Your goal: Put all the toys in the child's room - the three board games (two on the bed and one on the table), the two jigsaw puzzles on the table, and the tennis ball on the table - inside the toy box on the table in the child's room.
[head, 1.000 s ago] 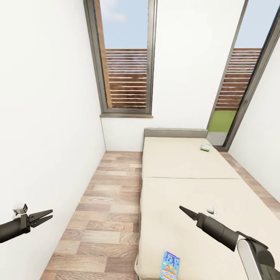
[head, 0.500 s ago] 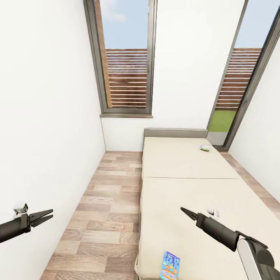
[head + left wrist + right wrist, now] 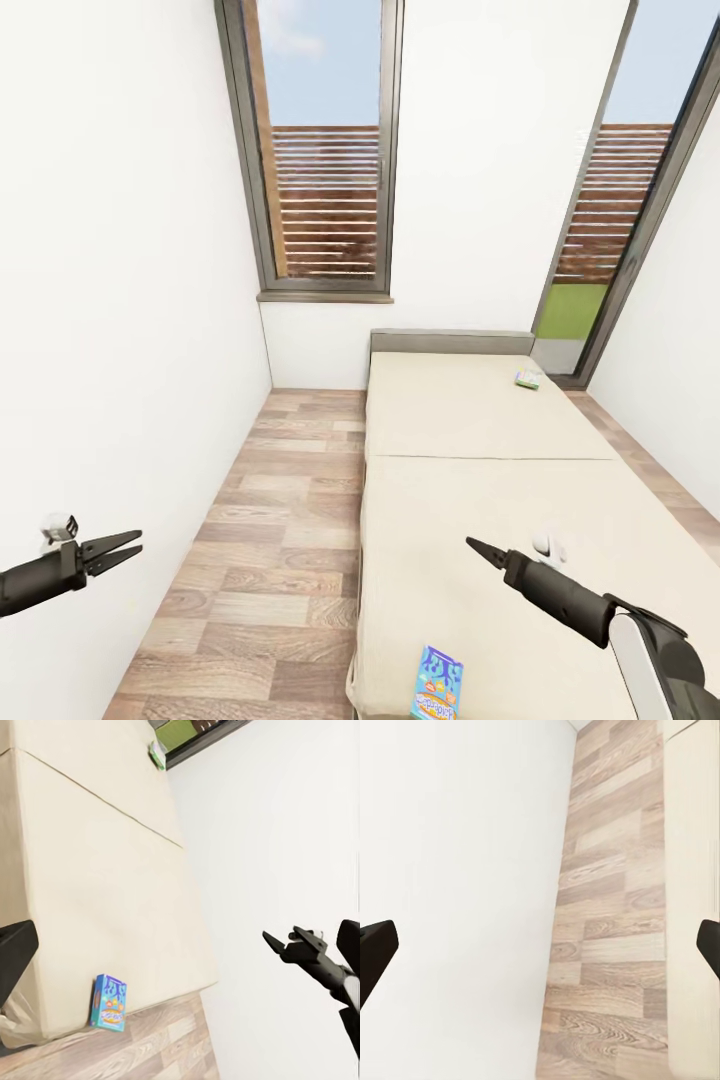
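Note:
The bed (image 3: 480, 470) reaches from the headboard towards me. A blue cartoon board game (image 3: 437, 684) lies at its near left corner and comes up again in the left wrist view as the blue board game (image 3: 109, 1002). Near the headboard lies a green-white board game (image 3: 527, 379). My left gripper (image 3: 135, 545) hangs open over the floor by the left wall. My right gripper (image 3: 472, 544) is open above the mattress, up and right of the blue game, holding nothing. The table, toy box, jigsaw puzzles and tennis ball are out of view.
A wood-plank floor strip (image 3: 280, 540) runs between the white left wall (image 3: 120, 350) and the bed. Tall windows (image 3: 325, 150) stand at the far wall. A narrower floor strip (image 3: 650, 470) lies right of the bed.
My left gripper has edged slightly up and to the right. My right gripper has sunk a little. The board games have not moved.

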### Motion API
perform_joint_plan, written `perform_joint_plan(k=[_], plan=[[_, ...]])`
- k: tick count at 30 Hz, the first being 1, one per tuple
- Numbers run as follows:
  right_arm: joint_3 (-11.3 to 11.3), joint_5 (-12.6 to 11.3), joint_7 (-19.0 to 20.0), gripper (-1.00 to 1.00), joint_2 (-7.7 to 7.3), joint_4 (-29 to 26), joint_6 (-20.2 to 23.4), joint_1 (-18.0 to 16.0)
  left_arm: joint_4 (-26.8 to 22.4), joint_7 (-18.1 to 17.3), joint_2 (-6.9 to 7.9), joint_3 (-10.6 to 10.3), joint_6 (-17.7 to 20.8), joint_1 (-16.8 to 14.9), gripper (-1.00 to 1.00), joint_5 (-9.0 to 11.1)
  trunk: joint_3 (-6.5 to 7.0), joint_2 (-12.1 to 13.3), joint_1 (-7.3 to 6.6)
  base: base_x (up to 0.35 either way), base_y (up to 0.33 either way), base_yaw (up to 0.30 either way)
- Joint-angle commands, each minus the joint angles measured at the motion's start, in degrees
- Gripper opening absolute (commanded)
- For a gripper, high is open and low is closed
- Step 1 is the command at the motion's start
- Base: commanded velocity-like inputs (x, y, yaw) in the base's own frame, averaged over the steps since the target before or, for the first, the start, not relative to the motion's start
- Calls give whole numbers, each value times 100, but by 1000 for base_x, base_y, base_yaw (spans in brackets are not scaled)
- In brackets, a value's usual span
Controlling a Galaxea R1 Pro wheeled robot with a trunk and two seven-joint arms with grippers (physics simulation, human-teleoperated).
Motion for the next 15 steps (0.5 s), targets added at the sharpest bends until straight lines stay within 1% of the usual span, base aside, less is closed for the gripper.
perform_joint_plan(k=[1,5,6,9,15], plan=[[-7,-9,-39,100,5,-2,44,-6,1,-17,-18,1,72,-15,100,-13,-13,-13,3,0,0,0],[35,-19,-419,100,54,-1,65,-6,3,35,-117,-51,106,-48,100,-47,-13,-13,3,0,0,0],[90,-19,-539,100,60,-1,69,-6,-3,34,-133,-98,109,-53,100,-51,-13,-13,3,0,0,0],[197,-20,-724,100,46,-1,68,-6,-8,47,-150,-176,111,-59,100,-56,-13,-13,3,0,0,0],[277,-27,-839,100,37,-1,61,-5,-11,45,-160,-233,107,-68,100,-58,-13,-13,3,0,0,0]])
